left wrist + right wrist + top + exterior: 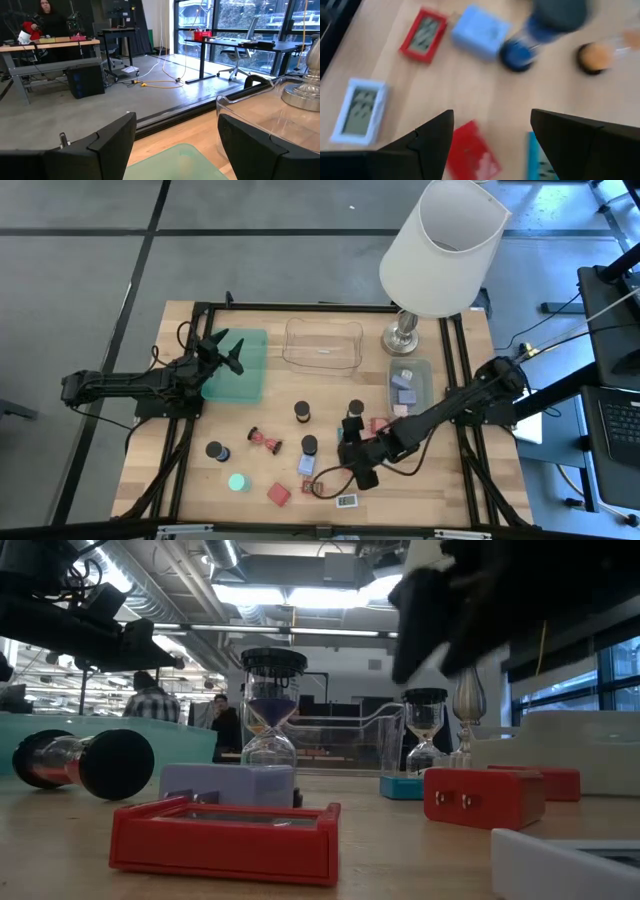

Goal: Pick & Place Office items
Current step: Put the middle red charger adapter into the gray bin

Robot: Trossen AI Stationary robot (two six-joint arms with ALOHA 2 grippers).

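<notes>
Your left end effector waits over the green tray, fingers spread, holding nothing. Office items lie scattered mid-surface, a red block among them. Your right end effector hovers open and empty above them: you're likely choosing a pick. Next, centre on one piece, then descend.

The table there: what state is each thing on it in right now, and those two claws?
Left gripper: open, empty, above the green tray.
Right gripper: open, empty, over scattered items.
Clear tray: looks empty.
Grey tray: holds a few blocks.
Red-ended hourglass: lying on its side.
Blue hourglass: upright.
Lamp: upright.
</notes>
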